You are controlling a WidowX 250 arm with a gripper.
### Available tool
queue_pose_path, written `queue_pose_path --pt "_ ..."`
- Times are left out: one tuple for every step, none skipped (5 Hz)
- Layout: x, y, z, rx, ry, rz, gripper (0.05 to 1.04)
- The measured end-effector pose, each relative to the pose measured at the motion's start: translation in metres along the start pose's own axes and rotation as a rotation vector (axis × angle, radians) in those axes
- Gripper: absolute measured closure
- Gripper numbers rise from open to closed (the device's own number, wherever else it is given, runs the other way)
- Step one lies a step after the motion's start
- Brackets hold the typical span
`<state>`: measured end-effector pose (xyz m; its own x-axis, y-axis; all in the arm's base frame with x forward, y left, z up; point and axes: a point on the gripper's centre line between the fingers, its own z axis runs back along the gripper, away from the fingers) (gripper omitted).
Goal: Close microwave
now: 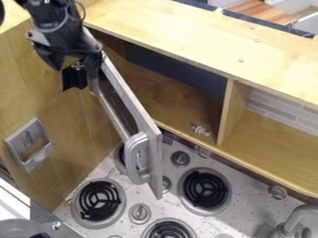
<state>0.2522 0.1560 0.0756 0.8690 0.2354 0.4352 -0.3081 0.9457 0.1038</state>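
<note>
At the upper left hangs the black gripper [79, 74], beside the outer face of the microwave door, close to the door's upper, hinged part. The microwave door [149, 125], a pale frame around a window, stands swung open and juts out from the cabinet over the stove. Its rounded grey handle [131, 160] is at the lower, free end of the door, well away from the gripper. Behind the door, the microwave compartment [171, 95] lies open, with a dark back panel.
Below are the speckled stove top [158, 202] with several black coil burners and knobs, and a grey faucet [292, 222] at the lower right. A grey holder [29, 145] is fixed to the left wooden wall. The wooden cabinet top [205, 44] runs across the upper right.
</note>
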Motion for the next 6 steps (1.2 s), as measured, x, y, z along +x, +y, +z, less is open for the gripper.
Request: queue_pose_path --pt "-0.021 -0.003 -0.008 -0.009 0.039 -0.092 0.085" --pt "-0.035 -0.011 -0.013 -0.038 0.054 -0.134 0.085" --pt "-0.046 -0.025 -0.021 -0.063 0.052 -0.167 0.085" --pt "-0.047 -0.046 -0.023 -0.093 0.033 -0.205 0.085" --pt "-0.046 -0.062 -0.028 -0.100 0.030 -0.207 0.085" --pt "-0.042 -0.076 -0.035 -0.105 0.042 -0.194 0.085"
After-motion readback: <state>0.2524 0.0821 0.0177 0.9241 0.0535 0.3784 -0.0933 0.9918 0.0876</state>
